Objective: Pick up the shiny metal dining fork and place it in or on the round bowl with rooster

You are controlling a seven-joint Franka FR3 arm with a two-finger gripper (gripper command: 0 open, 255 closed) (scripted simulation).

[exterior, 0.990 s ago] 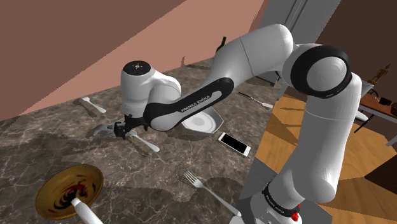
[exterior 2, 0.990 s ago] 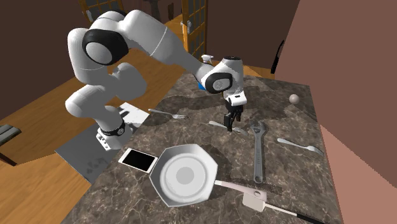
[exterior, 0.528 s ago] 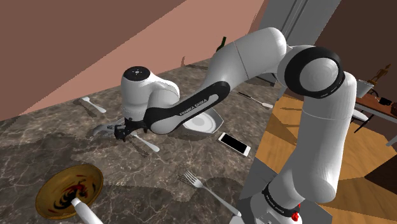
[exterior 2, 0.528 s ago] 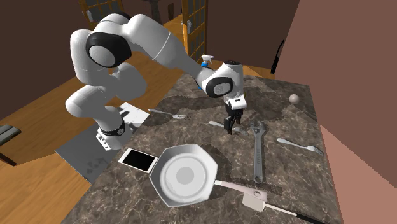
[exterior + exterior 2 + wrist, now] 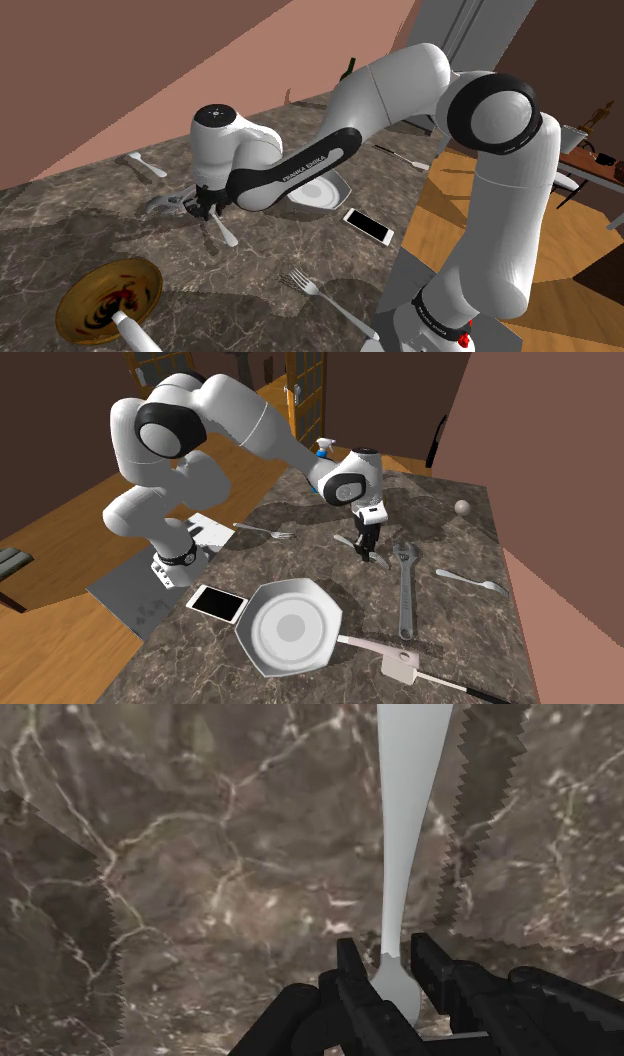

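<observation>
Marble counter (image 5: 60,220), dark and veined, with a white robot arm bent low across it. The black gripper (image 5: 205,207) has its two fingers (image 5: 352,972) pressed together on the narrow neck of a pale grey fork (image 5: 226,234). In the wrist view the fork's (image 5: 405,824) long axis runs straight away from the gripper, and the shaft widens as it goes. Its tines cannot be made out. In the shoulder view the fork points from the gripper toward 5 o'clock. Whether it is clear of the marble cannot be told.

The round bowl (image 5: 68,300), golden brown with a red and black figure inside, sits on the counter at 7 o'clock from the gripper, well apart from it. A wrench (image 5: 163,205) lies just beside the gripper at 9 o'clock. A white octagonal plate (image 5: 318,192) lies at 3 o'clock, with a phone (image 5: 368,226) beyond it. A second fork (image 5: 315,290), tines showing, rests at 4 o'clock near the counter's edge.
</observation>
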